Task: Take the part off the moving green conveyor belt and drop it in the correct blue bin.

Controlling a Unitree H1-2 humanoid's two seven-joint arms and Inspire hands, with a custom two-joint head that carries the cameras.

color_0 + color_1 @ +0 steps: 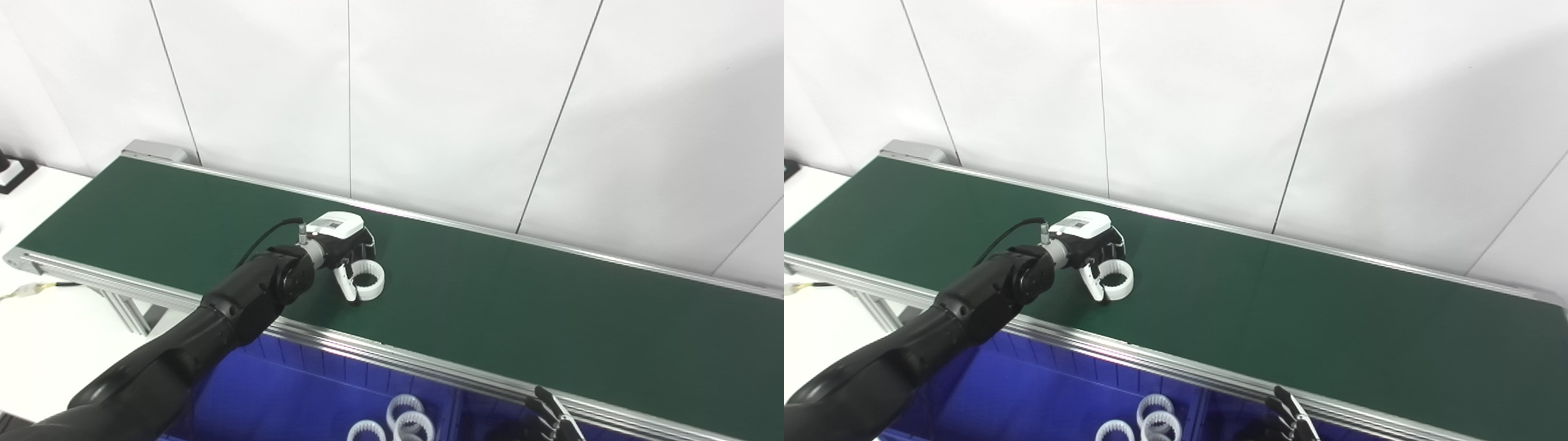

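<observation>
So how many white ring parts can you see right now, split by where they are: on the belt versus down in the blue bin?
On the green belt, at the left hand: 1 white ring
In the blue bin: 3 white rings, partly cut off by the picture's bottom edge
Total: 4 visible

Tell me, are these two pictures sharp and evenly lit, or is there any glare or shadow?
Left eye view: sharp, soft even light, no glare on the green belt; the left hand casts only a faint shadow by the white ring. Right eye view: the same, with the wall dimmer toward the upper right; the blue bin lies shaded beneath the belt.
</observation>
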